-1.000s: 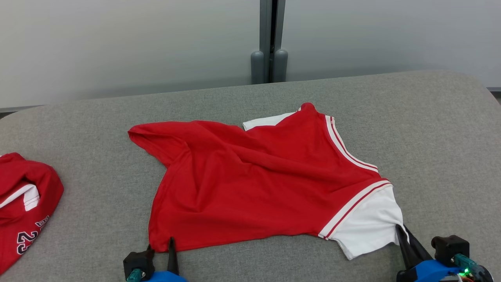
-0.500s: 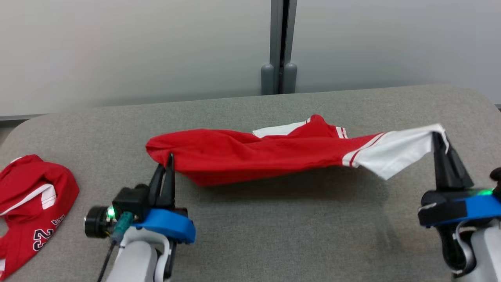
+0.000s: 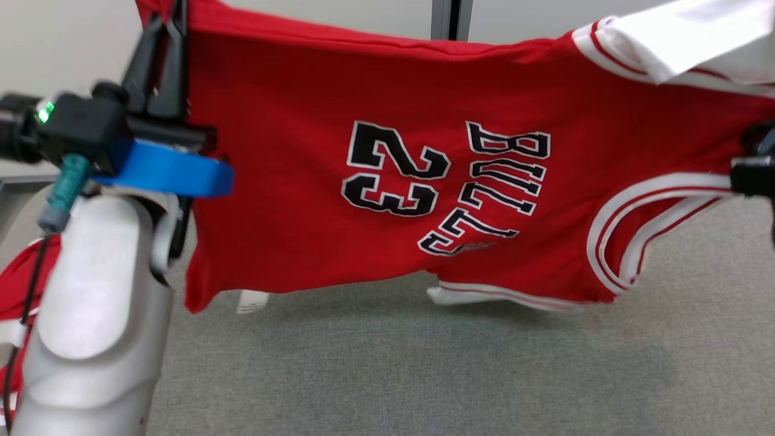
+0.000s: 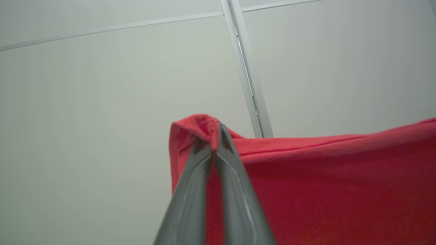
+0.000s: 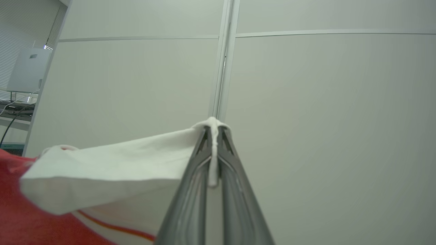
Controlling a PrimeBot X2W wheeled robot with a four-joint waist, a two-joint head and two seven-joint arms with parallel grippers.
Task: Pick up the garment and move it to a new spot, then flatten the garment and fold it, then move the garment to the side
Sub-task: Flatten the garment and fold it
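Note:
The garment (image 3: 290, 151) is a red jersey with white sleeves and black "23" lettering. It hangs spread in the air between my two grippers, print facing me, its lower edge just above the grey table (image 3: 424, 363). My left gripper (image 3: 168, 24) is shut on the red hem corner at the upper left, and the left wrist view shows it (image 4: 215, 136) pinching that red cloth (image 4: 323, 187). My right gripper (image 5: 213, 131) is shut on the edge of the white sleeve (image 5: 119, 163). In the head view that sleeve (image 3: 684, 36) runs out past the top right corner.
A second red garment (image 3: 12, 284) lies on the table at the far left, partly behind my left forearm (image 3: 91, 315). A pale partition wall with a grey post (image 3: 448, 15) stands behind the table. A pale box (image 5: 27, 68) sits on a desk far off.
My left gripper shut on the hem corner. Both arms then raised the garment from lying on the table to hanging stretched in the air. The head camera also shifted.

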